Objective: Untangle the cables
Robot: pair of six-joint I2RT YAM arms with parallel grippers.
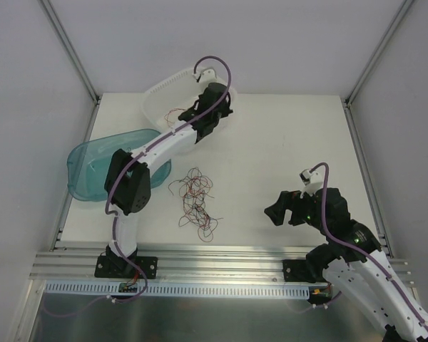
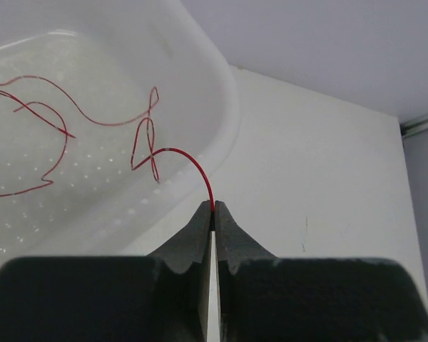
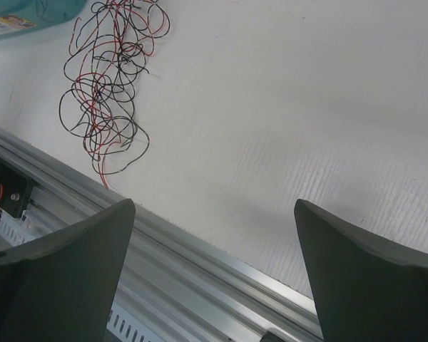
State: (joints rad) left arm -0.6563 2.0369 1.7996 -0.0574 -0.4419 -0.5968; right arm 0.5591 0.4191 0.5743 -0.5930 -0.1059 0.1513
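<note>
Left gripper pinched together on one end of a red wire. The rest arcs ahead of the tips, down into the basket.

Right gripper spread wide, holding nothing. Clump lies ahead and to its left on the table.

Judgement: carry the tips past the rim before letting go, so the pinched end drops inside.

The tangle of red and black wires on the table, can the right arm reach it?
Probably yes. The right gripper is open, and only bare table lies between it and the tangle. The left gripper is away at the white basket, pinching one red wire.
</note>
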